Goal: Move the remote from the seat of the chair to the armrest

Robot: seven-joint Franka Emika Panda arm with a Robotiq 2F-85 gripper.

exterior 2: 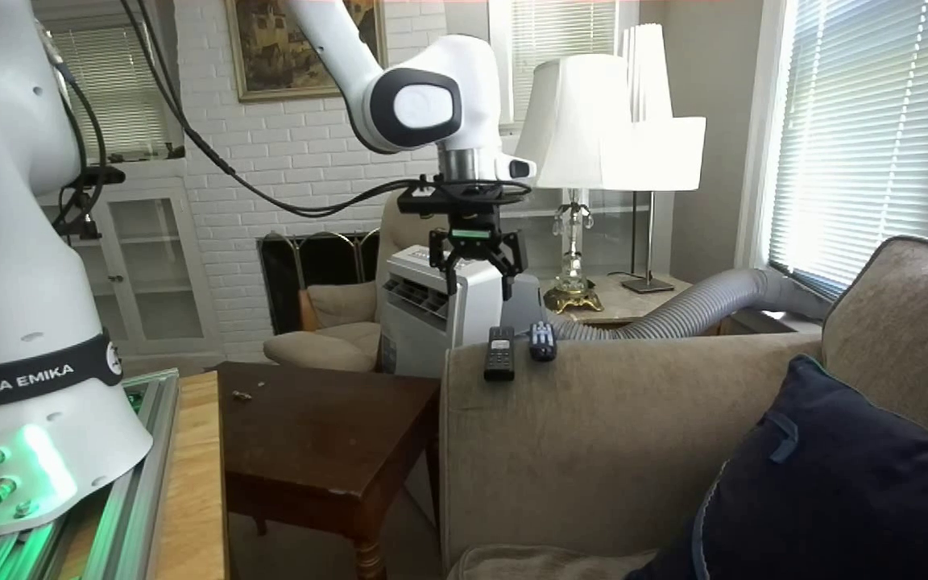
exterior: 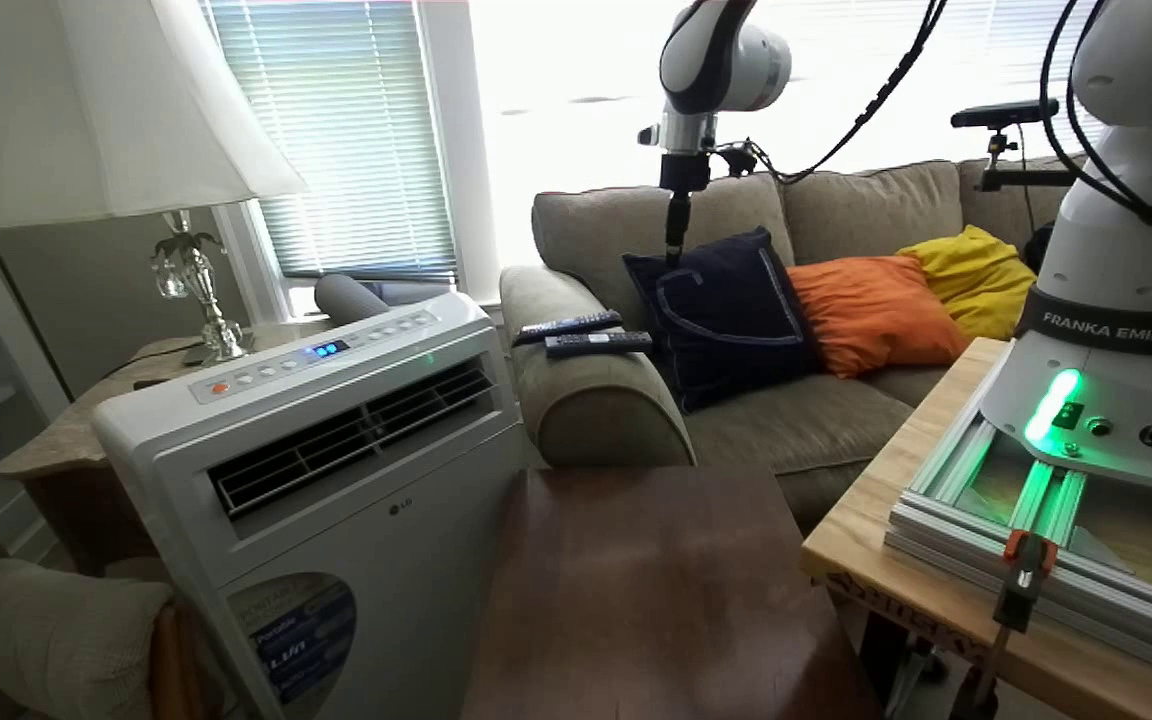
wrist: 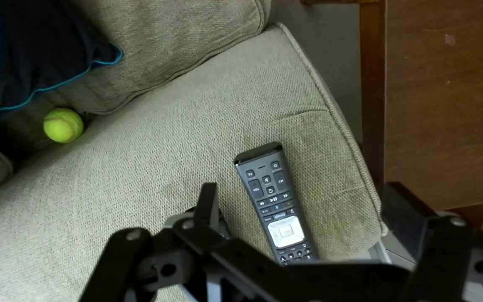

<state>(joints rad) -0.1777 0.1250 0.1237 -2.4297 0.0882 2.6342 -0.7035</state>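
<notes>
Two black remotes lie flat on the beige-grey armrest (exterior: 626,410) (exterior 2: 633,395) (wrist: 162,138) of the couch-like chair (exterior: 836,420). The remote with a silver pad (exterior: 598,343) (exterior 2: 500,356) (wrist: 271,197) is nearer the armrest's front end. The second remote (exterior: 568,326) (exterior 2: 543,341) lies beside it; in the wrist view it is mostly hidden behind a finger (wrist: 224,225). My gripper (exterior: 675,255) (exterior 2: 479,290) (wrist: 302,191) is open and empty, pointing down, raised above the armrest. In the wrist view the silver-pad remote shows between its fingers, its lower end hidden by the gripper.
A navy pillow (exterior: 721,320) leans by the armrest, with an orange pillow (exterior: 876,312) and a yellow pillow (exterior: 976,280) beyond. A tennis ball (wrist: 63,125) sits near the armrest's inner side. A white air conditioner (exterior: 366,500) and brown table (exterior: 656,590) stand close by.
</notes>
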